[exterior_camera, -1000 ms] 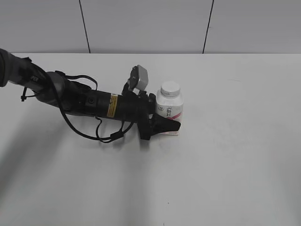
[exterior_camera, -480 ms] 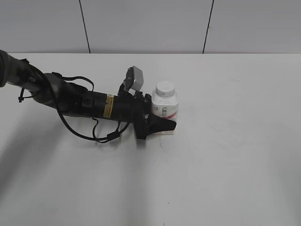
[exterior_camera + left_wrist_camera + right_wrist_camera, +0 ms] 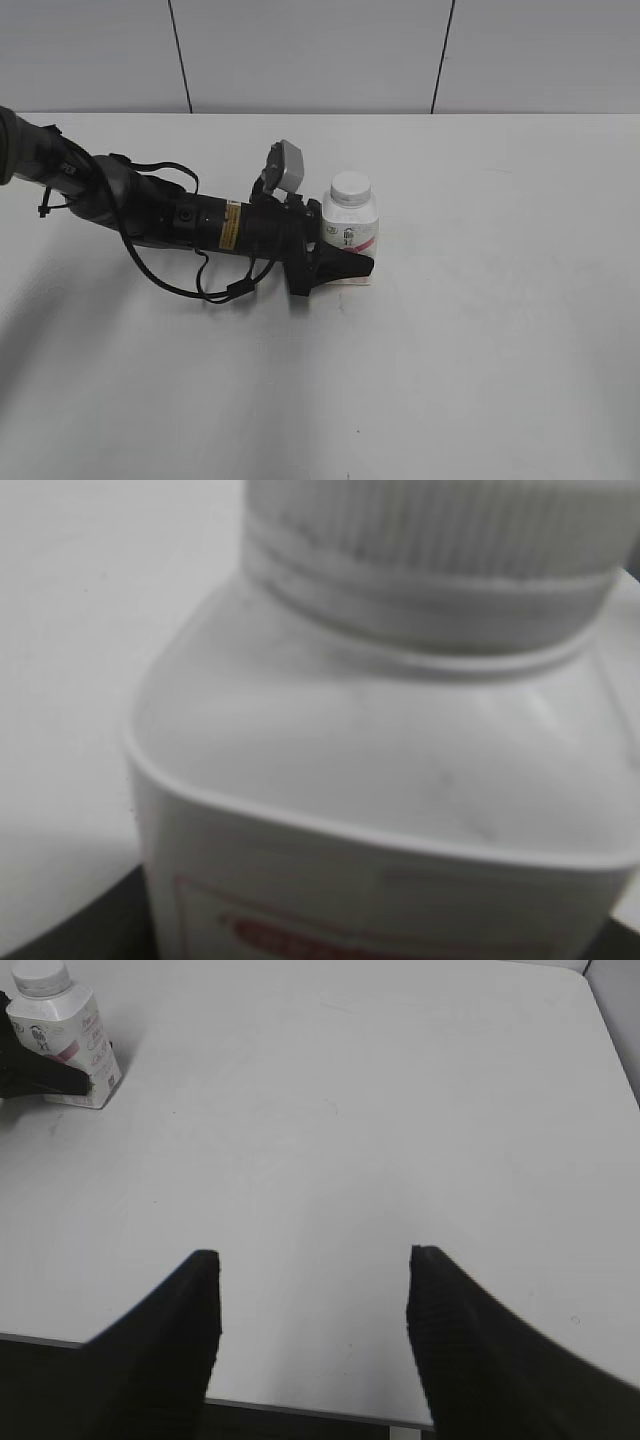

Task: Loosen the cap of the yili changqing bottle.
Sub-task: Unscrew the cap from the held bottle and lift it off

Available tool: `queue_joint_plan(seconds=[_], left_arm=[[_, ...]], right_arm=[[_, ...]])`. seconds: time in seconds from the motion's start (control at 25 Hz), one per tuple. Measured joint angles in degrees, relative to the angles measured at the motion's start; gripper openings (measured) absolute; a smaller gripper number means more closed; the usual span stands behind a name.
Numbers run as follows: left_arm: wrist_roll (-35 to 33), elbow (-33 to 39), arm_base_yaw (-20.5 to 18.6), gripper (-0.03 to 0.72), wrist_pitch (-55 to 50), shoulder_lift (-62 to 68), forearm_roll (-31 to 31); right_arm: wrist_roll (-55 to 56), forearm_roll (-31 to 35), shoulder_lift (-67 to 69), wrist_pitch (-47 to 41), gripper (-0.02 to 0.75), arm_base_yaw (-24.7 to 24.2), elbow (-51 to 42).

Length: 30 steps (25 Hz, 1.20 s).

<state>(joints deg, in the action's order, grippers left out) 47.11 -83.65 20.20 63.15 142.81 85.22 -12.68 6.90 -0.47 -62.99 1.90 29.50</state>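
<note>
Exterior view: left gripper jaws clamp yili changqing bottle body, upright on counter. Cap untouched. Right gripper jaws open, empty, well apart. Risk: low grip lets bottle rotate or tip during twisting.

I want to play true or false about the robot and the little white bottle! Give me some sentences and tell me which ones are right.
1. The cap is on the bottle. True.
2. The bottle is lying on its side. False: it stands upright on the table.
3. The left gripper is closed around the bottle's body. True.
4. The right gripper is holding the cap. False: it is open and empty, far from the bottle, over bare table.
5. The bottle's label has pink-red on it. True.
6. The bottle is all blue. False: it is white.
</note>
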Motion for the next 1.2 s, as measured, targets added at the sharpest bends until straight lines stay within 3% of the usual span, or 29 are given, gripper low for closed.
queue_joint_plan(seconds=[0.64, 0.84, 1.2], left_arm=[[-0.45, 0.0, 0.0, 0.428, 0.11, 0.0, 0.58], [-0.45, 0.0, 0.0, 0.428, 0.18, 0.0, 0.58], [-0.45, 0.0, -0.06, 0.428, 0.18, 0.0, 0.67]], right_arm=[[0.04, 0.24, 0.0, 0.0, 0.473, 0.0, 0.0], [6.02, 1.44, 0.0, 0.65, 0.473, 0.0, 0.0], [7.76, 5.32, 16.51, 4.17, 0.473, 0.0, 2.27]])
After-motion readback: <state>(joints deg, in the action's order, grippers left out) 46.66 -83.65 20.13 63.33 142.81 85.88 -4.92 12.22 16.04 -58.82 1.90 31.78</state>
